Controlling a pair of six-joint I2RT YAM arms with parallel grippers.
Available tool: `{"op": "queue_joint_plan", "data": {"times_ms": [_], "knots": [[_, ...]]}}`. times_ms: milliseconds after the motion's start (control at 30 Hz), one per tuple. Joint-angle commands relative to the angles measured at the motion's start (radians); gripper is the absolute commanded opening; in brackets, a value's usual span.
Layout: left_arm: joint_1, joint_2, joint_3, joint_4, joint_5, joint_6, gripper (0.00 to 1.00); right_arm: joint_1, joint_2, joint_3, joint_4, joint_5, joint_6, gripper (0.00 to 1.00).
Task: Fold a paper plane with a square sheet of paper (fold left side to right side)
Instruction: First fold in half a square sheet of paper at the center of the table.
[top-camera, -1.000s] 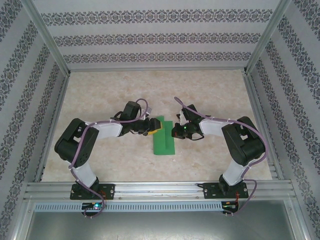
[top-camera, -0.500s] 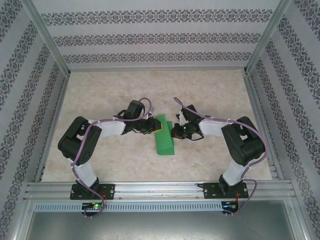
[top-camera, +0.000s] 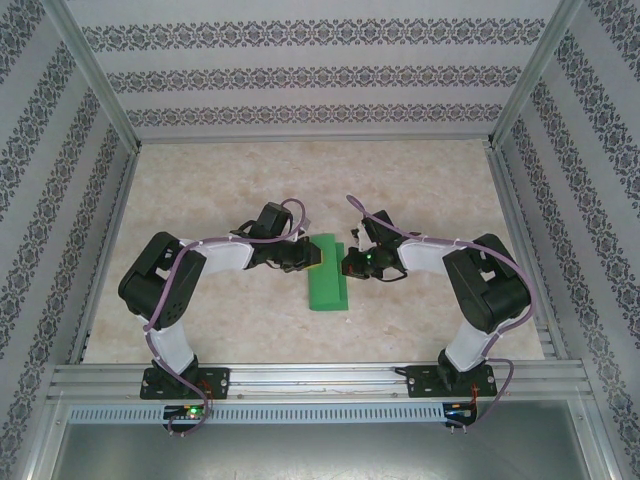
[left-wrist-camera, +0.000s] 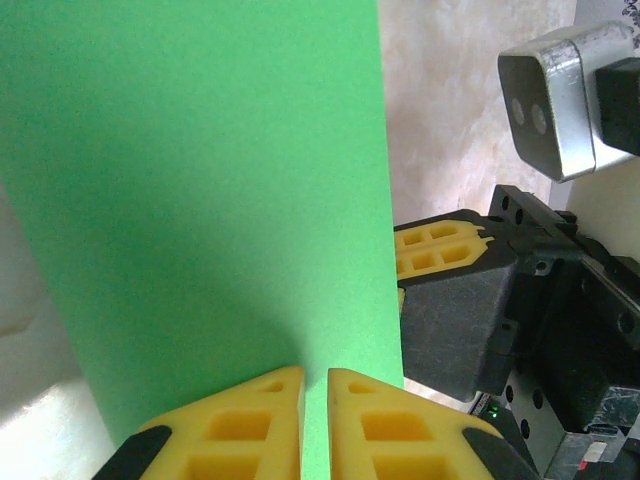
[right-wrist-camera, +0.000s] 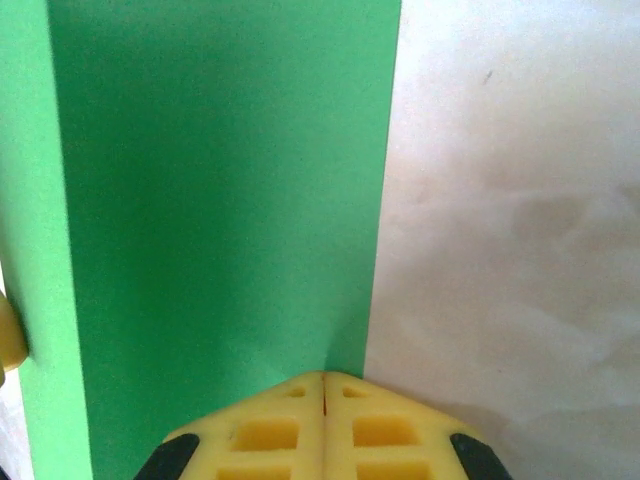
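- The paper (top-camera: 328, 275) lies on the table (top-camera: 200, 190) in the middle of the top view. It is a long, thin green strip.
- Its long side runs up and down the frame, leaning a little.
- The left claw (top-camera: 308, 256) sits at the strip's left edge, near the upper end.
- In the left wrist view, the left claw (left-wrist-camera: 315, 375) shows at the bottom. Its fingers are almost together, with a thin slit of green between them. It is hard to tell if they pinch the paper (left-wrist-camera: 200, 180).
- The right claw (top-camera: 349, 264) sits at the strip's right edge, across from the left one.
- In the right wrist view, the right claw (right-wrist-camera: 323, 378) is pressed tight together. Its tip touches the right edge of the paper (right-wrist-camera: 220, 180). It seems to pin that edge down.
- The left claw is nearer the left edge, so it is likely the one making the fold.
- The left side is already folded over to the right, across the strip, toward the right claw.
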Motion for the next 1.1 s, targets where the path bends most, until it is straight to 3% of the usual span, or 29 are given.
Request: {"op": "queue_joint_plan", "data": {"times_ms": [0,267,467,567,900,1067], "knots": [[-0.013,0.018,0.026,-0.032,-0.018,0.022,0.13,0.009,-0.037,-0.013,-0.016,0.019,0.001,0.02],[-0.012,0.017,0.027,-0.029,-0.018,0.02,0.13,-0.039,-0.129,-0.051,0.017,-0.018,0.021,0.2],[-0.012,0.015,0.024,-0.025,-0.017,0.019,0.13,-0.107,-0.177,-0.138,0.209,-0.197,0.1,0.44],[-0.012,0.015,0.021,-0.019,-0.016,0.017,0.13,-0.107,-0.153,-0.156,0.317,-0.279,0.152,0.51],[-0.014,0.013,0.015,-0.008,-0.01,0.009,0.13,-0.05,-0.042,-0.132,0.417,-0.282,0.203,0.53],[-0.014,0.011,0.015,-0.008,-0.009,0.01,0.13,-0.026,-0.011,-0.112,0.435,-0.288,0.209,0.48]]}}
